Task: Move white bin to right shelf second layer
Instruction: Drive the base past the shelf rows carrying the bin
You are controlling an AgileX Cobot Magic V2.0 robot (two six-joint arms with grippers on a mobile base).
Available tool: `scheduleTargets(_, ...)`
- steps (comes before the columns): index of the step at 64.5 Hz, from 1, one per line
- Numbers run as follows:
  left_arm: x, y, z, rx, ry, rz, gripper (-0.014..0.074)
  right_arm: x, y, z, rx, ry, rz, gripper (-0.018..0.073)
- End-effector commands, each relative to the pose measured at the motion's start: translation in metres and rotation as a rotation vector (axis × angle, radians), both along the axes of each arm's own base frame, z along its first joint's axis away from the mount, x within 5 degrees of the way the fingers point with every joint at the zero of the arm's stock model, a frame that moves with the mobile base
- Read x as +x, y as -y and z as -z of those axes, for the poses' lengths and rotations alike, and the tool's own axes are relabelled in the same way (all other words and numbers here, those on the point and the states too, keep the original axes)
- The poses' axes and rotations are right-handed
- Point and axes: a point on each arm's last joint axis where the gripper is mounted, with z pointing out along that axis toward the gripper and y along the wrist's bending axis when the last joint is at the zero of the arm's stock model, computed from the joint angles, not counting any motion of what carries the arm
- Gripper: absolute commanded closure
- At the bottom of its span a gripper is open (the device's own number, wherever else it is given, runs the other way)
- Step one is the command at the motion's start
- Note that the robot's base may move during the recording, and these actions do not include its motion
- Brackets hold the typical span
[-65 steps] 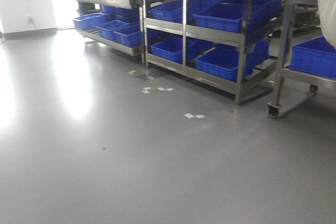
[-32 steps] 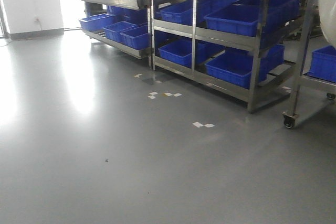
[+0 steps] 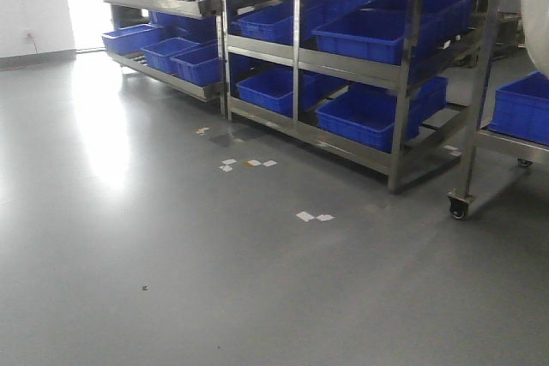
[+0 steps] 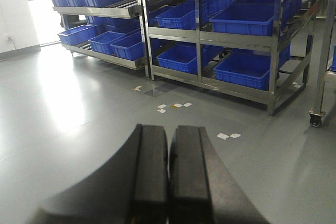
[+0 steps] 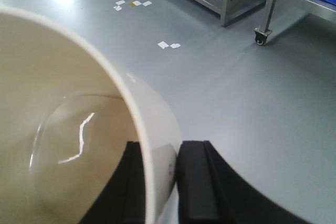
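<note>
Right claw (image 5: 164, 179) is grasping the white bin (image 5: 68, 103): one finger inside the wall, one outside, rim pinched between them, clamped. The bin is tilted with its opening toward the right wrist cam, the glossy inside is visible, and it is carried in the air over the grey floor (image 3: 171, 280), not resting on anything. In the front view only a sliver of the bin shows, at the frame's upper right edge (image 3: 540, 23). Left claw (image 4: 168, 171) is clenched, pads pressed together with nothing between them, pointing out over bare floor toward the racks. Ahead is a steel rack (image 3: 399, 83) with several levels loaded with blue crates (image 3: 369, 117), and a second, lower rack (image 3: 163, 2) stands further back to its left, also full of blue crates. The right shelf (image 3: 483, 83) is the wheeled steel frame at the right edge of the front view; its caster (image 3: 458, 207) is on the floor and one level holds a single blue crate (image 3: 521, 105). Only part of that frame is in view, so I can't tell which level is the second layer or make out its lanes. The bin is well apart from it and not on any level. White tape marks (image 3: 313, 216) lie on the floor in front of the racks.
</note>
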Motion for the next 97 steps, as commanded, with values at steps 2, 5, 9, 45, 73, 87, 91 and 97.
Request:
scheduleTargets(2, 0.0003, -0.0002, 0.0040, -0.010, 0.061, -0.002, 0.0512, 0.0034, -0.0007, -0.0180, 0.003, 0.124, -0.010, 0.0489)
scheduleTargets(5, 0.0003, -0.0002, 0.0040, -0.010, 0.061, -0.002, 0.0512, 0.0034, -0.0007, -0.0180, 0.003, 0.124, -0.010, 0.0489)
scheduleTargets(9, 0.0003, -0.0002, 0.0040, -0.010, 0.061, -0.002, 0.0512, 0.0034, -0.0007, -0.0180, 0.003, 0.124, -0.010, 0.0489)
scheduleTargets(45, 0.0003, -0.0002, 0.0040, -0.010, 0.061, -0.002, 0.0512, 0.0034, -0.0007, -0.0180, 0.003, 0.124, -0.010, 0.0489)
scheduleTargets(73, 0.0003, -0.0002, 0.0040, -0.010, 0.061, -0.002, 0.0512, 0.0034, -0.0007, -0.0180, 0.003, 0.124, -0.010, 0.0489)
scheduleTargets(87, 0.0003, -0.0002, 0.0040, -0.010, 0.061, -0.002, 0.0512, 0.0034, -0.0007, -0.0180, 0.003, 0.124, -0.010, 0.0489)
scheduleTargets(91, 0.0003, -0.0002, 0.0040, -0.010, 0.061, -0.002, 0.0512, 0.0034, -0.0007, -0.0180, 0.003, 0.124, -0.010, 0.0489)
scheduleTargets(97, 0.0003, -0.0002, 0.0040, -0.010, 0.061, -0.002, 0.0512, 0.0034, -0.0007, -0.0180, 0.003, 0.124, -0.010, 0.0489)
